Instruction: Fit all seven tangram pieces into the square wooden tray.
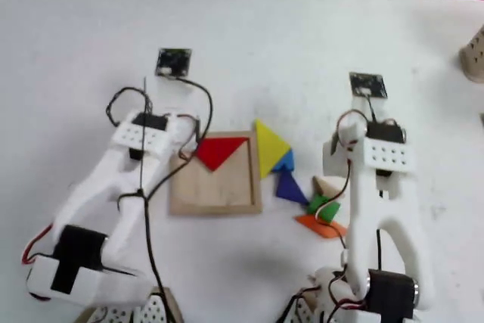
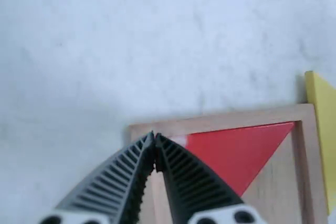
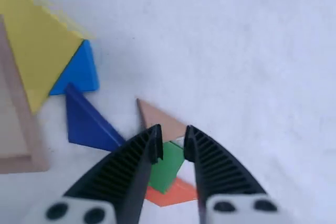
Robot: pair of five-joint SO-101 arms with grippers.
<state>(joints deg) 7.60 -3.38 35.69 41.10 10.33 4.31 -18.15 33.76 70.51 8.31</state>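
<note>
The square wooden tray lies between the arms, and a red triangle sits in its far part. My left gripper is shut and empty, with its tips over the tray's corner beside the red triangle. To the right of the tray lie a yellow triangle, a small blue triangle, a dark blue triangle, a tan triangle, a green piece and an orange piece. My right gripper is slightly open, just above the green piece and the tan triangle.
Two small dark boards with cables are mounted on the arms. A pale perforated object stands at the far right edge. Bare table lies in front of the tray.
</note>
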